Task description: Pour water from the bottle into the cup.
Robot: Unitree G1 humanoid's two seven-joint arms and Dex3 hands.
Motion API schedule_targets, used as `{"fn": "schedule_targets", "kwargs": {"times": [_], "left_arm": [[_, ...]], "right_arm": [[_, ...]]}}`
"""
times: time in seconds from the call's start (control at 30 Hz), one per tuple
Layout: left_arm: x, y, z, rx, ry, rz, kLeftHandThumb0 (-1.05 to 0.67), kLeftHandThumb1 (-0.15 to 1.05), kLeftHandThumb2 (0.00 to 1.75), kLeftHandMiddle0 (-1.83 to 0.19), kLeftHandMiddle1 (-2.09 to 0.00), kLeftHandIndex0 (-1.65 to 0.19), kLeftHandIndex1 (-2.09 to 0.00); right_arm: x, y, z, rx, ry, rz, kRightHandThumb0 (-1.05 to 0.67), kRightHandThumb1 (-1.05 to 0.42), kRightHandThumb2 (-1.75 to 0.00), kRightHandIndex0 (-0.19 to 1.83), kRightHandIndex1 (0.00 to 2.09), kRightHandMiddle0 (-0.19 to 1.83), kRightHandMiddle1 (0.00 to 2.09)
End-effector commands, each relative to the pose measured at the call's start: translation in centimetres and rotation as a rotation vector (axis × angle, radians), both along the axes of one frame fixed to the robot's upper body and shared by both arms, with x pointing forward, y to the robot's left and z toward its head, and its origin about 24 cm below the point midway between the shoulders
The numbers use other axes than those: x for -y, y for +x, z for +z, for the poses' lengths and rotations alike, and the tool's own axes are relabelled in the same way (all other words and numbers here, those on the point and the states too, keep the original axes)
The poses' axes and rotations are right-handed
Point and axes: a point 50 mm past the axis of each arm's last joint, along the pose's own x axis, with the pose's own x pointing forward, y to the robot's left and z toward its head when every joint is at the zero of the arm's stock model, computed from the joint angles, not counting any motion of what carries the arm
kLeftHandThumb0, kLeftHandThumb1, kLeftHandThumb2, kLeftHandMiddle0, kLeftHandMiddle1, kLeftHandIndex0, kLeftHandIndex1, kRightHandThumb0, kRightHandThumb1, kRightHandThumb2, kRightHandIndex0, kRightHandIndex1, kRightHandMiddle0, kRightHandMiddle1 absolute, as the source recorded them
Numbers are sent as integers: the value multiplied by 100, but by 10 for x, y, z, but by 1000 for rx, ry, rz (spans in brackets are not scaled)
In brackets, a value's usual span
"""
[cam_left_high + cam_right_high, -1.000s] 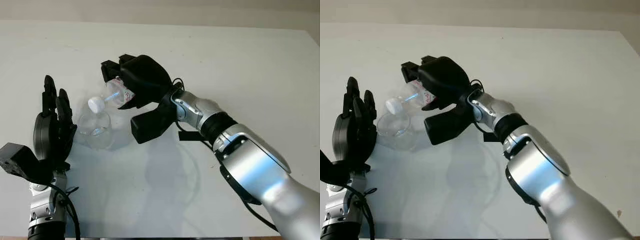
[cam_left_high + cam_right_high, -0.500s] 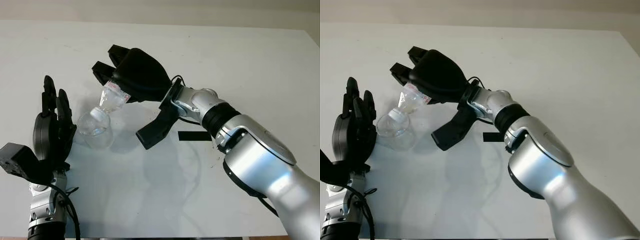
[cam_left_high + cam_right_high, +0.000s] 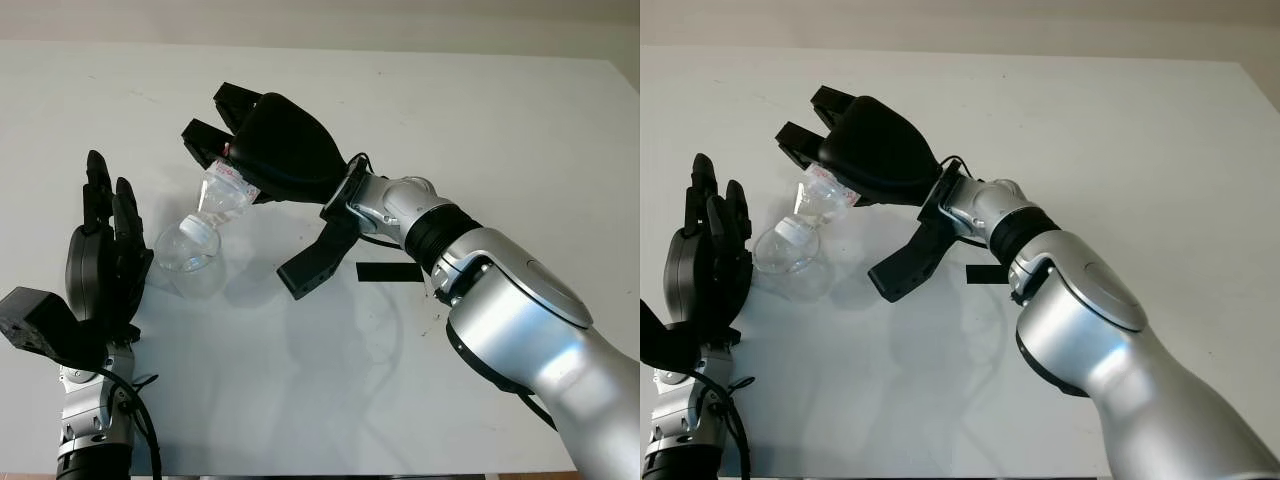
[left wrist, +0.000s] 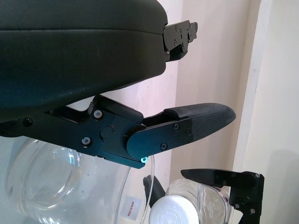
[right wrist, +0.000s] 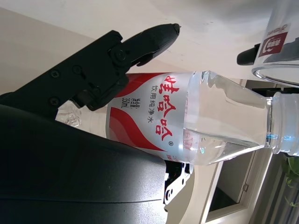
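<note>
Clear plastic bottle tipped neck-down over the round clear cup on the white table.

The right hand grips the bottle's red-and-white label (white cap at the cup's rim). The left hand is open just beside the cup. Since a second ago the bottle has swung round, still only slightly tilted.

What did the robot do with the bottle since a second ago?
The right hand, gripping the bottle, turned it, still nearly sideways and only slightly neck-down, bringing its white cap over the cup. The cup stayed put, and the left hand stayed open beside it.
</note>
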Motion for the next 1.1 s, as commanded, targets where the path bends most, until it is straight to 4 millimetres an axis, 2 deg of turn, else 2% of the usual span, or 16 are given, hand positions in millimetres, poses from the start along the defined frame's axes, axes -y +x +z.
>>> {"fn": "schedule_targets", "kwargs": {"times": [0.0,0.1,0.27,0.43,0.5,0.63,0.77,0.93,1.07], "left_arm": [[0,-5,-13,-40,-16,10,-77,105,66,18,-5,19,0],[0,-5,-13,-43,-19,10,-78,105,65,18,-5,19,0],[1,-5,-13,-40,-21,11,-77,105,65,18,-6,19,-2],[-1,-6,-14,-43,-20,14,-78,105,64,18,-5,19,-1],[-1,-6,-14,-43,-15,11,-77,105,65,18,-5,19,-1],[-1,-6,-14,-43,-13,2,-76,105,67,18,-5,19,0],[0,-4,-14,-45,-27,-12,-77,105,67,17,-5,19,-1],[2,-1,-15,-46,-29,-23,-76,105,68,18,-5,19,0],[6,1,-16,-54,-31,-32,-75,105,70,19,-5,19,0]], "right_arm": [[-4,-1,8,6,28,19,-43,-105,-28,130,209,74,209],[-4,0,7,-153,120,7,-42,-105,-26,126,209,75,209],[1,8,6,-566,382,-15,-38,-105,-24,114,209,82,209],[20,20,5,-920,599,-11,-38,-105,-34,115,209,84,209],[33,25,3,-1031,676,8,-36,-105,-36,108,209,82,209],[55,29,-2,-1149,770,26,-33,-105,-37,105,209,79,209],[84,33,-6,-1384,943,53,-37,-105,-38,119,209,85,209],[117,18,-9,-1480,1058,71,-35,-105,-44,132,209,92,209],[135,0,-15,-1498,1022,66,-36,-105,-44,132,209,96,209]]}}
